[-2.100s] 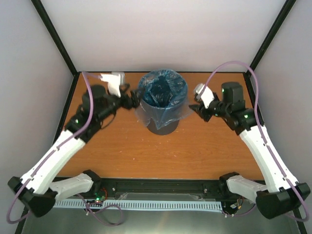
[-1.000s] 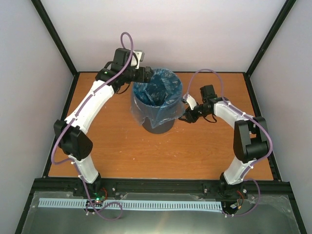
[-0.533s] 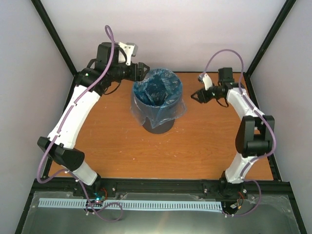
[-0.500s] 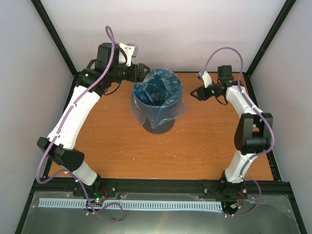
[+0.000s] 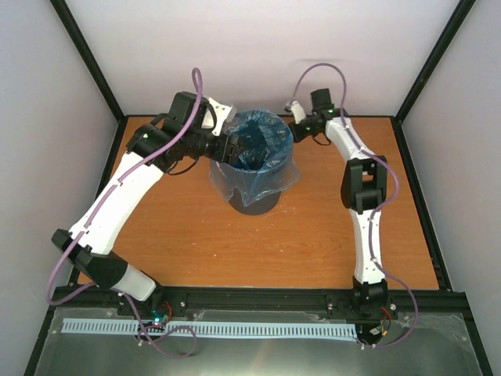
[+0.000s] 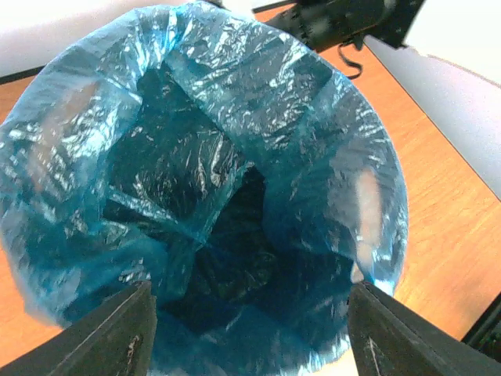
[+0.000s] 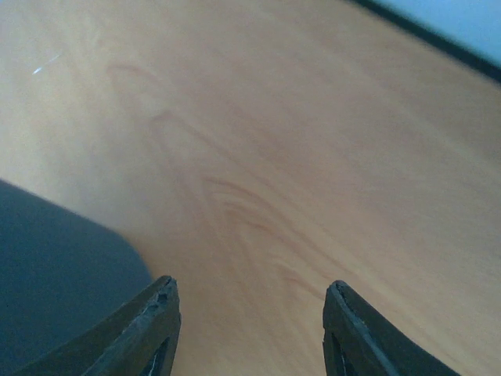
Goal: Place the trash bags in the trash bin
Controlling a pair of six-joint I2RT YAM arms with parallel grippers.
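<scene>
Orange wood table (image 5: 313,243): dark grey round plastic bin (image 5: 260,205) stands mid-board. The thin translucent light-blue plastic bag (image 5: 262,149) already lines it, hem draped outside the rim. Step looks like seating the liner. L gripper (image 6: 249,290) is over the mouth, fingers wide, empty. R gripper (image 7: 250,286) is by the far rim, fingers apart, empty. Next: prob press bag down w/o dragging the hem in.

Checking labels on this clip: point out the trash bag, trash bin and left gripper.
trash bag (image 6: 235,149): left wrist view, wrinkled blue inner wall.
trash bin (image 5: 257,206): top external view, dark grey lower wall.
left gripper (image 6: 249,291): left wrist view, midway between fingertips.
</scene>
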